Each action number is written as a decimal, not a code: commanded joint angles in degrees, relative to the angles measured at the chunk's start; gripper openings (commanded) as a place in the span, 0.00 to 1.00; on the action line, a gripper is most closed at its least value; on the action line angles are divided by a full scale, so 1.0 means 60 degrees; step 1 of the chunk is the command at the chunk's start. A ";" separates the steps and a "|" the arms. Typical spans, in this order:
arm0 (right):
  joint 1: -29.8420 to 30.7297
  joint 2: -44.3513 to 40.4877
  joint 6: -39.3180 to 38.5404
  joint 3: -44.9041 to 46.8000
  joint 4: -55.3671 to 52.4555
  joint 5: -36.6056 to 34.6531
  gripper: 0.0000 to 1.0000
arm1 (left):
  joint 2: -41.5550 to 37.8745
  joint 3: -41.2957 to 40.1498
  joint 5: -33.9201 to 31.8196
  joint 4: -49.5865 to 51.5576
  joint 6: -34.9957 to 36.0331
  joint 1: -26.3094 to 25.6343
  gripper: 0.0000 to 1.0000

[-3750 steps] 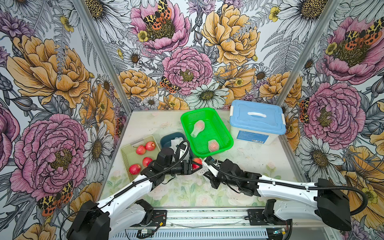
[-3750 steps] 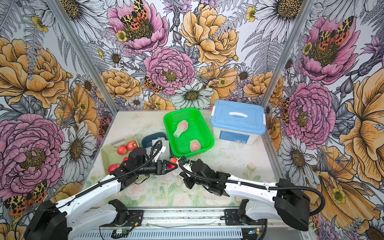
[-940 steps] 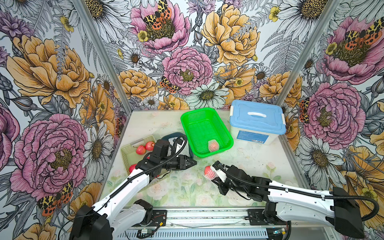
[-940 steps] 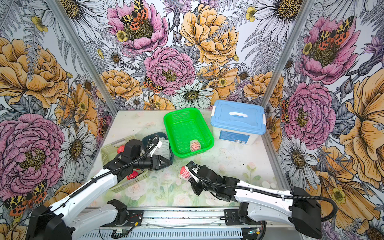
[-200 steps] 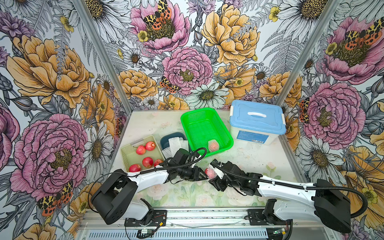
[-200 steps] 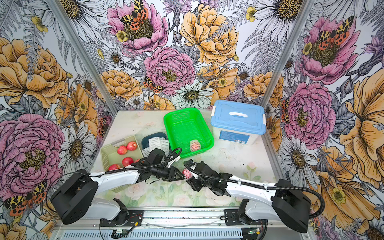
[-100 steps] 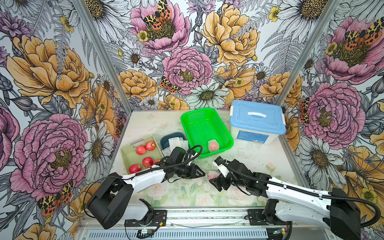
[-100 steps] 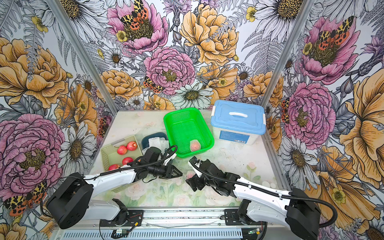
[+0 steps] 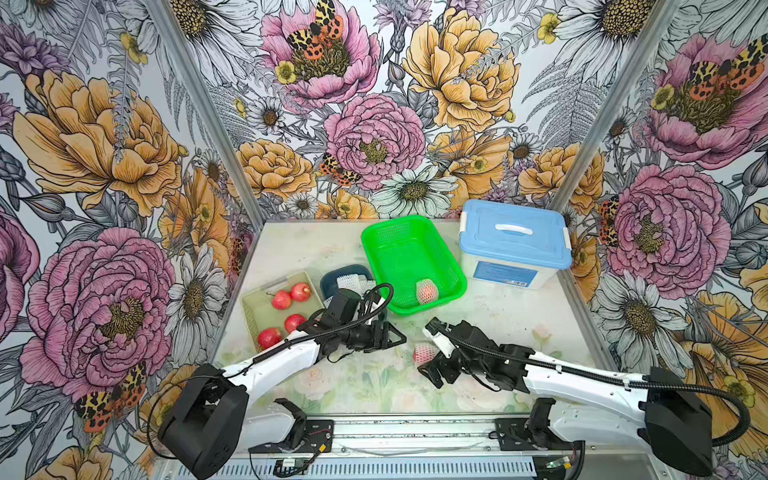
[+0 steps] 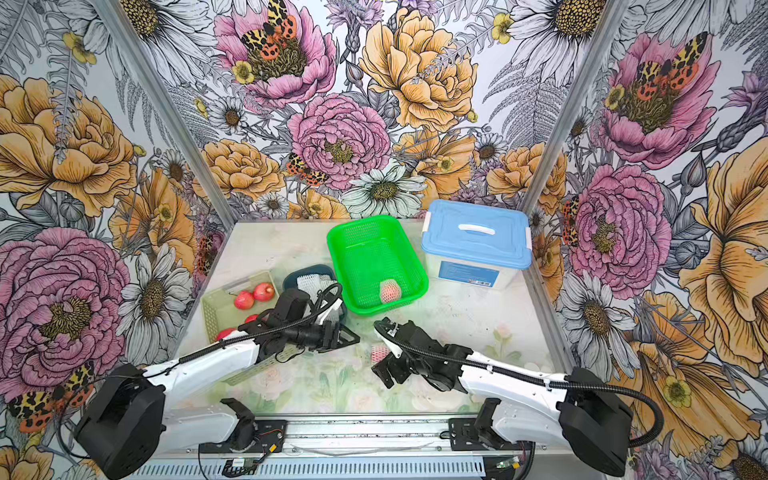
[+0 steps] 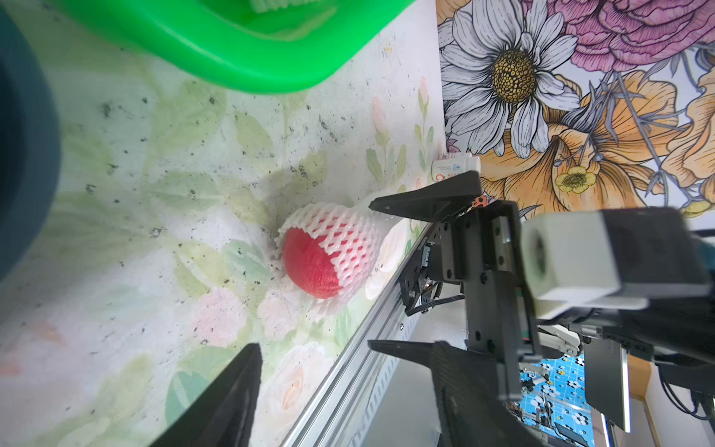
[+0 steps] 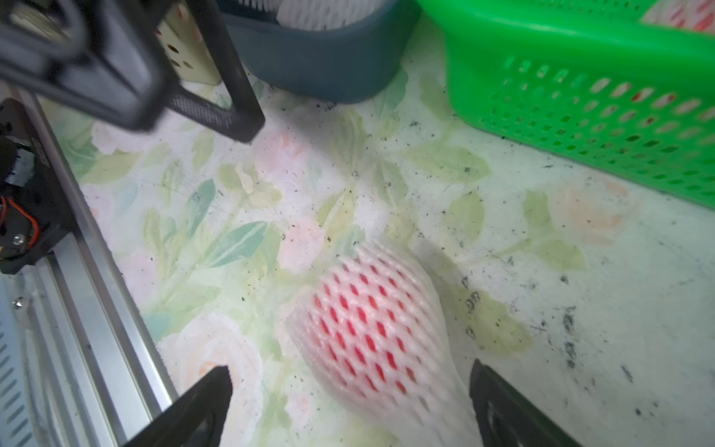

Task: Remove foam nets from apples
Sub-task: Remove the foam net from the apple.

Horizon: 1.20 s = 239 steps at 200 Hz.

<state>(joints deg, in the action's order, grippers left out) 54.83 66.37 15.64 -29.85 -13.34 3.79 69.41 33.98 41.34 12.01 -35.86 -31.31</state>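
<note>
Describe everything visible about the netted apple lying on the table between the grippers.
Small, round red apple lying on the floral table. A white diamond-mesh foam net sleeves most of it; one end is bare, facing the left gripper. Its netted end lies between the fingers of the open right gripper, seemingly untouched.

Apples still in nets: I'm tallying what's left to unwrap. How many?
2. One apple sits in the basket; another lies on the table inside the open right gripper, net partly off. Others may be hidden.
</note>
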 commanded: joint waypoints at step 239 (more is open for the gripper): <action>0.0383 0.3000 -0.0285 -0.1370 -0.0008 -0.1334 0.37 | -0.0525 0.0215 0.0097 0.0261 0.0117 0.0603 0.77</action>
<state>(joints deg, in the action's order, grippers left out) 56.84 82.72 14.04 -36.62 -13.96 -3.68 66.41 34.24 41.52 13.74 -35.88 -28.18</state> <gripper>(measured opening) 0.388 0.772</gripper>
